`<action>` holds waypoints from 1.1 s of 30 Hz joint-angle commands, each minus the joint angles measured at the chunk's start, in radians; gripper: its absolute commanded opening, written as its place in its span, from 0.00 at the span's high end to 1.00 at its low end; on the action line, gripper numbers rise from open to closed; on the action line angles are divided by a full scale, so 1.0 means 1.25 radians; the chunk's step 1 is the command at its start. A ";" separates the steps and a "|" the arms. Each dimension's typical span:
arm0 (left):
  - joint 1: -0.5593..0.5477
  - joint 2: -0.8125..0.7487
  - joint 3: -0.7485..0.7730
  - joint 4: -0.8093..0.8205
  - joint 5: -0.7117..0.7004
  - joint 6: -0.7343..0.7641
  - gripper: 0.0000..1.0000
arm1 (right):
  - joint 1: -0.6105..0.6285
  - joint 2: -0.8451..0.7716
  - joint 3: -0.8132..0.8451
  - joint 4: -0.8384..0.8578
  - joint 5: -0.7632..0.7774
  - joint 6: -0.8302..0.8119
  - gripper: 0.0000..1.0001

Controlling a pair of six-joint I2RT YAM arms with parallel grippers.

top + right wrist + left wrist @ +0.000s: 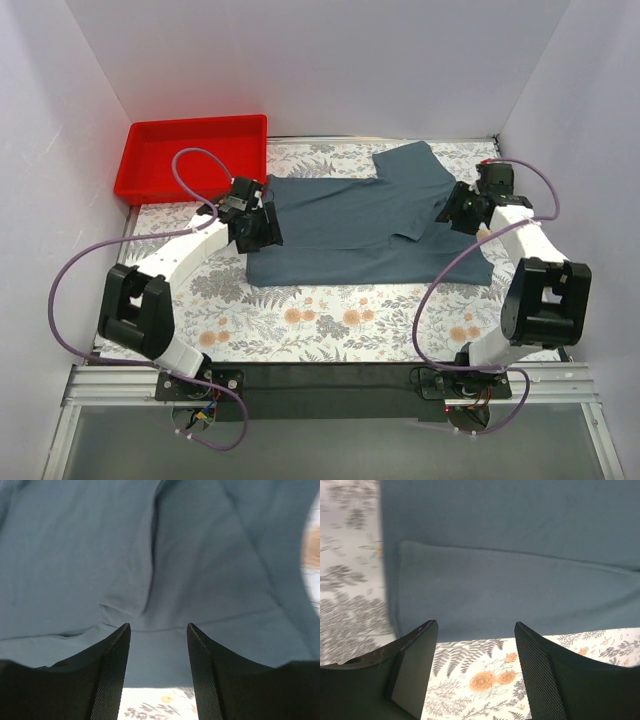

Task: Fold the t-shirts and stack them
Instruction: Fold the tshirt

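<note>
Since the fingers of each stand apart with nothing between them, left hand [258, 225] and right hand [462, 208] are both released.

Left hand [475, 627]: at the 9 o'clock edge of the plain slate blue-grey short-sleeved fabric t-shirt [360, 225]. In the wrist view its tips sit over the shirt's near edge, with a folded-over shirt layer [510, 580] just beyond at 12 o'clock.

Right hand [158, 627]: at the shirt's 3 o'clock edge, tips low over creased cloth [150, 555].

T-shirt: spread mid-surface, partly doubled over itself, one sleeve pointing to 12 o'clock.

White floral-patterned surface [330, 320] shows bare at 6 o'clock. Red rectangular plastic tray [190, 125] sits at 10 o'clock, apart from the shirt.
</note>
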 commanded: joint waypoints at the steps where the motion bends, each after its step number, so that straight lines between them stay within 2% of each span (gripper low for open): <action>1: -0.041 0.052 0.023 0.055 0.032 0.013 0.42 | 0.034 0.065 -0.002 0.106 -0.066 0.093 0.52; 9: -0.064 0.088 0.011 0.075 0.046 0.014 0.42 | 0.075 0.185 -0.002 0.179 -0.063 0.191 0.50; 17: -0.064 0.067 -0.021 0.073 0.034 0.008 0.42 | 0.075 0.233 0.008 0.185 -0.068 0.198 0.50; 33: -0.064 0.053 -0.041 0.055 0.018 0.008 0.42 | 0.163 0.320 0.177 0.151 -0.111 0.208 0.51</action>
